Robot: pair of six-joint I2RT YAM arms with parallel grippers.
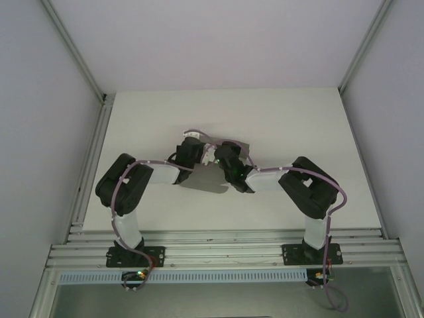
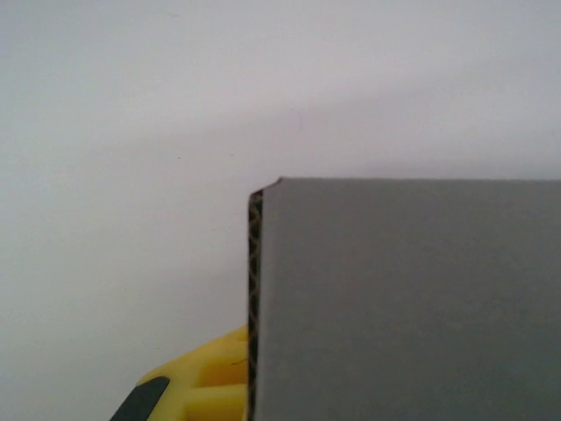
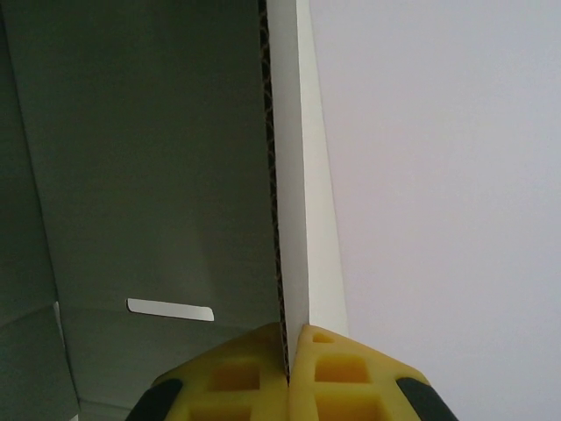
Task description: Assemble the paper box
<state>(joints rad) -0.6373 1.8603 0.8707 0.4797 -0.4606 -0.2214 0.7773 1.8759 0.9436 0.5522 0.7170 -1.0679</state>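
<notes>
Card of the paper box [image 1: 202, 182] is being held at the middle of the table [image 1: 298, 119], between the two arms, which are being bent inward toward each other. In the top view much of the sheet is being covered by the left gripper [image 1: 197, 151] and the right gripper [image 1: 224, 161]. The grey parts left showing are lying on a slant from near-left to far-right. The long axis cannot be told more exactly than that.

In the right wrist view two yellow fingers [image 3: 237, 381] are being pressed together on the corrugated edge of a panel, so the right gripper is being clamped narrow on the paper box. That panel is being seen edge-on, running straight away from the fingers, with its grey face on the left. A narrow slot [image 3: 171, 309] is being shown in that face close to the fingers, and a folded part is being shown at the lower left.

In the left wrist view a flat grey panel is being shown face-on, its top edge level and its corrugated cut edge upright. One yellow finger [image 2: 206, 390] is being pressed against that edge, while its partner is being hidden behind the card. The left gripper is being clamped narrow on the card.
</notes>
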